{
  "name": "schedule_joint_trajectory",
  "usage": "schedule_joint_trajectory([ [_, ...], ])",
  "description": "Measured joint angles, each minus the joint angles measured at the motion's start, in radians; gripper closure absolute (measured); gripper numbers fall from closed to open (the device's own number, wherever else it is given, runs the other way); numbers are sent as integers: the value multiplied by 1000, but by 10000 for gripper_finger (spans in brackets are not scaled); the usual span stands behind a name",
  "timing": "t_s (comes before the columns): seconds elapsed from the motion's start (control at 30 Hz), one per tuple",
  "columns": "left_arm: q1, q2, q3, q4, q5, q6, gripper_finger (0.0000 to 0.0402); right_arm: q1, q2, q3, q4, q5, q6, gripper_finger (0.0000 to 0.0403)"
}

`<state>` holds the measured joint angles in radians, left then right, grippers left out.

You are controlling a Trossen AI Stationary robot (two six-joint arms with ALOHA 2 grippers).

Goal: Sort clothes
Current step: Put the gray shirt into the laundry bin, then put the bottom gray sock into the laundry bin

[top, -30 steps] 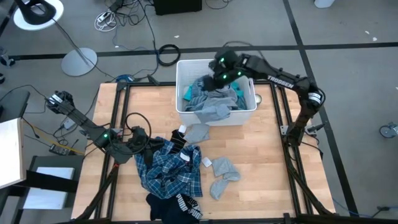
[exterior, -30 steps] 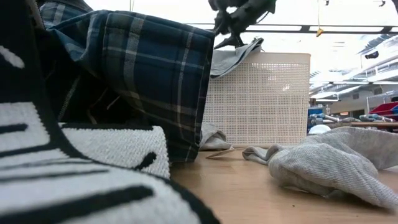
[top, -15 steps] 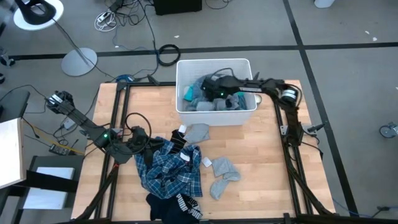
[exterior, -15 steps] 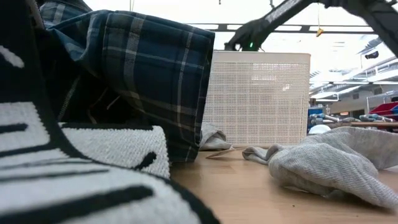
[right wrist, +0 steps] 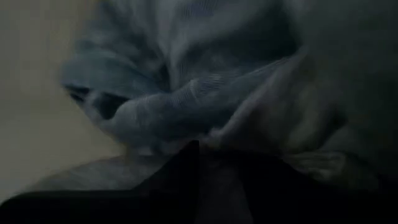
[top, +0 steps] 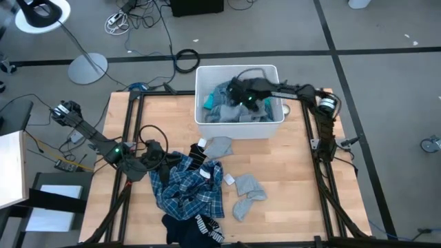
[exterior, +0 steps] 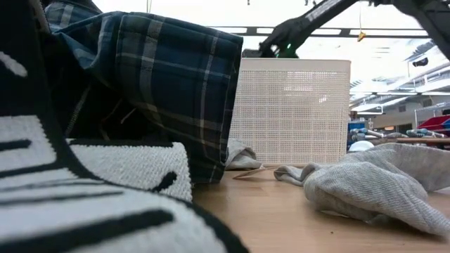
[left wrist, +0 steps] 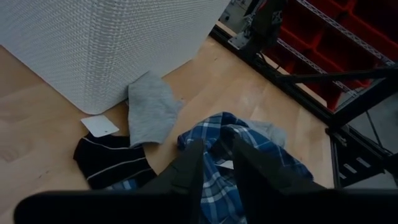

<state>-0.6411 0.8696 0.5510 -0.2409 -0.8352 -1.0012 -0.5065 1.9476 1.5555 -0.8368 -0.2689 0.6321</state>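
Observation:
A white plastic bin (top: 200, 118) stands at the table's far middle, with grey-blue pieces and a turquoise top (top: 208, 103) heaped in it. My right gripper (top: 236, 91) reaches down into the bin among these clothes; its wrist view shows grey-blue fabric (right wrist: 186, 99) right in front of it. My left gripper (left wrist: 216, 163) hovers with a narrow gap over the left edge of the blue-and-white plaid shirt (top: 186, 186), touching nothing. Grey socks (top: 247, 187), a grey piece (top: 219, 146) and a navy item with white stripes (top: 196, 227) lie on the table.
A dark striped sock (left wrist: 112, 165) and a white tag (left wrist: 99, 126) lie between the bin and the plaid shirt. Bare wood shows at the table's right (top: 296, 179). In the low view the plaid shirt (exterior: 162, 91) and the navy item (exterior: 84, 197) stand close, hiding the table's left part.
My right gripper has gone down from above the bin into it. The grey garment that hung from it over the near rim now lies wholly inside the bin.

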Motion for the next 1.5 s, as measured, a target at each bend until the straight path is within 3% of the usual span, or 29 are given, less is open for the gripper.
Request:
schedule_joint_trajectory([
  [0.13,0,0,0,-7,0,0,312,-27,-107,0,7,81,-10,289],
  [0.37,0,0,0,-17,3,0,312,-40,-325,0,11,323,-31,289],
  [0.5,0,0,0,-25,15,2,312,-48,-412,3,-69,376,-34,294],
  [0.57,0,0,0,-31,20,5,312,-49,-430,3,-158,466,-73,303],
  [0.7,0,0,0,-34,22,5,312,-4,-444,3,-279,746,-179,329],
  [0.8,0,0,0,-34,41,2,312,30,-442,2,-265,892,-180,348],
  [0.87,0,0,0,-34,53,2,312,42,-443,2,-209,927,-187,358],
  [1.07,0,0,0,-19,63,-10,312,40,-443,2,-61,930,-352,379],
  [1.2,0,0,0,-5,63,-23,312,37,-476,2,-110,915,-314,390],
  [1.27,0,0,0,-4,63,-25,312,37,-514,2,-190,846,-273,395],
  [1.4,0,0,0,-5,63,-24,312,53,-610,2,-339,588,-210,400],
  [1.5,0,0,0,-5,63,-5,312,110,-702,2,-406,462,-128,399],
])
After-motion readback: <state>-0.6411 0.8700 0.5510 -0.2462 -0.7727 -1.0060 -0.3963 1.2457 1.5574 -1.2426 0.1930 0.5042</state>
